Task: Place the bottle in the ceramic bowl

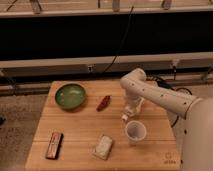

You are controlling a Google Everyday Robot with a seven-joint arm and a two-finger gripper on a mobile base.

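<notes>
Wooden tabletop (80,127), read L to R, clock dirs taken from its centre.

Far L, approx 8 o'clock: dark bar (54,145), flat, lying lengthwise near the front-L corner. At approx 10 o'clock: the ceramic bowl (70,95), green, upright, nothing seen inside, well apart from everything else.

Near centre, approx 12 o'clock: small red-brown item (103,103), lying tilted, btwn bowl and gripper. At 6 o'clock: pale packet (103,146), flat near the front edge.

R of centre, approx 3 o'clock: the gripper (126,115), pale w/ a whitish end low-L. Gripper points down over the tabletop, just above it. Can't tell how far open it is. Gripper is well apart from the bowl, which sits at its 10 o'clock.

At the gripper's 5 o'clock, just beside it: translucent plastic cup (135,132), upright, mouth up.

Far R: white arm (165,97) reaching in from the R edge, elbow bent above the gripper.
</notes>
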